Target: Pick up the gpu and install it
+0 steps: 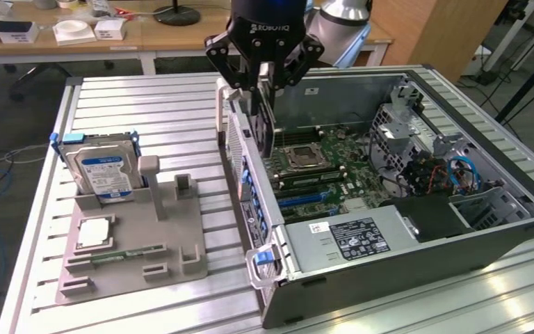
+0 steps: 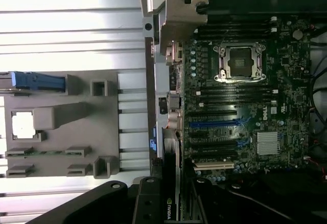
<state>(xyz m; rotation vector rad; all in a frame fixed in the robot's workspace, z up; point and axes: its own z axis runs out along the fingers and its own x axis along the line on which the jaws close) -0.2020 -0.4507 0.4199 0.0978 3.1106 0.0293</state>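
While our gripper [image 1: 265, 75] is clamping the gpu's [image 1: 267, 122] upper edge, we are holding it upright above the motherboard's [image 1: 341, 163] rear edge; the blue slots [image 1: 302, 200] are lying below, further along that edge.

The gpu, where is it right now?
The gpu hangs edge-on in the pincer over the open computer case, near the case's wall on the exterior view's left.

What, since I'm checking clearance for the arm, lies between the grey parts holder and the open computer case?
Just a bare strip of the slatted metal table; nothing sits between the grey parts holder and the computer case, as both the exterior and wrist views show.
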